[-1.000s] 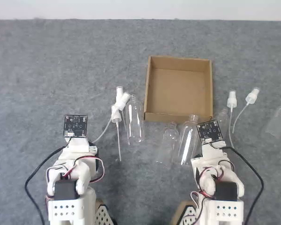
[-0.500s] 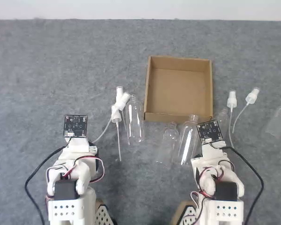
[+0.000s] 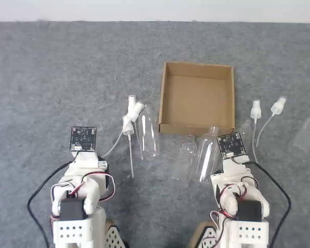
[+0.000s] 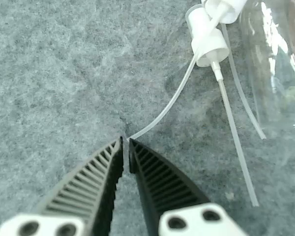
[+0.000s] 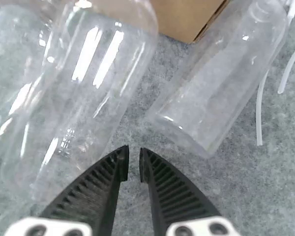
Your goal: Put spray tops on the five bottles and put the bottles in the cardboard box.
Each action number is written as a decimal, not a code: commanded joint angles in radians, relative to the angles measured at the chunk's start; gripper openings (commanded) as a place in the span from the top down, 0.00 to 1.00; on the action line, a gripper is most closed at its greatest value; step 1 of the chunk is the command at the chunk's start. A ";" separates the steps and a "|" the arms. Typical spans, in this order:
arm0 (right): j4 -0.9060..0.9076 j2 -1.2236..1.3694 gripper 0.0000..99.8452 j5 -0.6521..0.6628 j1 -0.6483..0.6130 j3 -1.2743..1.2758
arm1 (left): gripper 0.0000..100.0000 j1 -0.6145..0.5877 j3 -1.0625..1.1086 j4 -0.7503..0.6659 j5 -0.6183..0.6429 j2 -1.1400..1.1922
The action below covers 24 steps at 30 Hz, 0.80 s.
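At the table's near edge the left arm [image 3: 76, 194] and right arm [image 3: 239, 199] sit folded back on their bases, wrists tipped forward and down over the grey mat [image 3: 41, 77]. The left gripper [image 4: 126, 142] hangs low with its jaws all but together, holding nothing. Its tips are just beside the loose end of a dip tube [image 4: 162, 110]. The right gripper [image 5: 133, 151] has its jaws at a narrow slit, likewise holding nothing, aimed at the gap between two bottles [image 5: 93, 83] lying on their sides.

Just past the left gripper three tops [image 3: 128, 126] lie in a tangle, touching a bottle [image 3: 149, 132]. Ahead of the right arm two bottles [image 3: 208, 152] lie side by side. A third [image 3: 244, 128] is partly behind that arm's wrist, then come two more tops [image 3: 256, 109]. A fifth bottle [image 3: 307, 132] lies well apart at the right. None wears a top. Farthest off, the box [image 3: 197, 98] stands open, all five bottles outside it.

The bottles look thin, clear and light. They seem smooth enough to roll or slip and soft enough to buckle, so I would take one across the body near the shoulder with a gentle squeeze. The tops look light too and their tubes limp, so they are best held by the stiff collar, not the tube.
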 commanded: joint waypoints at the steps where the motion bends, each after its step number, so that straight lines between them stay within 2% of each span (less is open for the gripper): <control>1: 0.004 -0.013 0.99 0.014 0.004 0.021 | 0.99 0.000 -0.007 0.005 0.009 -0.015; 24: 0.004 -0.013 0.99 0.009 0.001 0.021 | 0.99 0.008 -0.007 0.002 0.009 -0.015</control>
